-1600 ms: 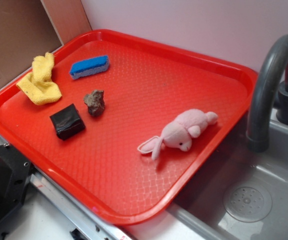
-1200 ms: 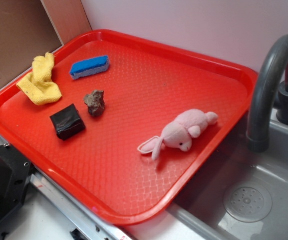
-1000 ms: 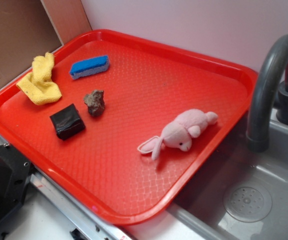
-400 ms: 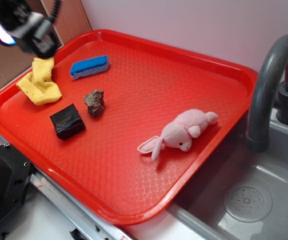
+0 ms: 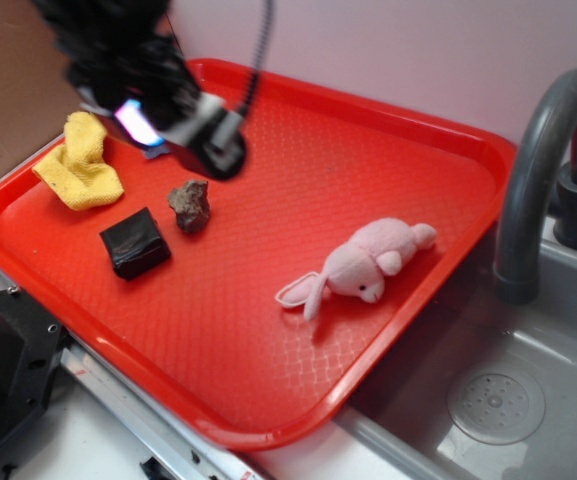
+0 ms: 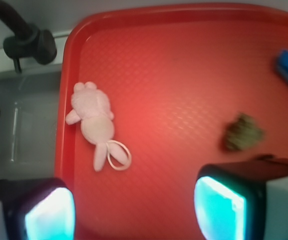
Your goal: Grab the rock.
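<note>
Red tray (image 5: 388,130) is seen holding the rock (image 5: 189,205) (beside a black cube (image 5: 134,242)). Above it, the gripper (image 6: 134,210) is held wide apart, touching nothing.

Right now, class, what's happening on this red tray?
A robot arm's tool hangs open above the red tray, holding nothing. The rock lies untouched beside a black cube. A yellow cloth sits at the far left and a pink plush bunny nearer the sink.
</note>
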Motion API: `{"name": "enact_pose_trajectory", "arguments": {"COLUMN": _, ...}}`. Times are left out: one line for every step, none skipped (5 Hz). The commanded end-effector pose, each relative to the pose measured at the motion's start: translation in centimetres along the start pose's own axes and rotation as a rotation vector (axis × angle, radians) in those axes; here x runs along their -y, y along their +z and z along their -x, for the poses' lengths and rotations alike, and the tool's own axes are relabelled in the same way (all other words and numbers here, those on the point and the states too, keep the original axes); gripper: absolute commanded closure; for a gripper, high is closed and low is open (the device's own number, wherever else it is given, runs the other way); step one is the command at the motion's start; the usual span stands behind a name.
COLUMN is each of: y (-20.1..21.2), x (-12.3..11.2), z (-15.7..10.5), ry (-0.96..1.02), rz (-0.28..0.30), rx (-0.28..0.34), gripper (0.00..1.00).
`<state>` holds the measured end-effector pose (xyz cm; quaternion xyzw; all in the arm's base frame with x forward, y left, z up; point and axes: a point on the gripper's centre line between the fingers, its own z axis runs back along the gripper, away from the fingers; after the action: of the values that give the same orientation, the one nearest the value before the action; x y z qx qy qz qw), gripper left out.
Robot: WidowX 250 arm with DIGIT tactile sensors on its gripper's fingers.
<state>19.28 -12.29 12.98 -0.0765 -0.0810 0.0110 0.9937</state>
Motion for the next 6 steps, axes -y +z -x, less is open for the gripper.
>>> {"name": "enact_pose_trajectory", "arguments": {"y": -3.8, "x": 1.9, "z": -2.8, "ry": -0.065, "rz": 0.030, "rx": -0.043, "gripper": 0.00}}
{"name": "enact_pose_trajectory", "arguments": {"y": -6.1, "x": 2.9, "z": -3.3, "ry": -0.072, "rz": -0.021, "rx": -0.085, "gripper": 0.00}}
{"name": "enact_pose_trajectory", "arguments": {"y": -8.8, "x": 4.4, "z": -3.7, "ry": -0.119, "rz": -0.066, "rx": -0.117, "gripper": 0.00}}
{"name": "enact_pose_trajectory", "arguments": {"y": -10.4, "x": 4.7, "z": -3.9, "ry": -0.131, "rz": -0.082, "rx": -0.156, "gripper": 0.00}}
{"name": "enact_pose_trajectory", "arguments": {"y": -11.1, "x": 4.5, "z": -3.9, "ry": -0.128, "rz": -0.107, "rx": -0.169, "gripper": 0.00}}
{"name": "enact_pose_trajectory", "arguments": {"y": -11.0, "x": 4.0, "z": -4.0, "ry": -0.107, "rz": -0.104, "rx": -0.158, "gripper": 1.00}}
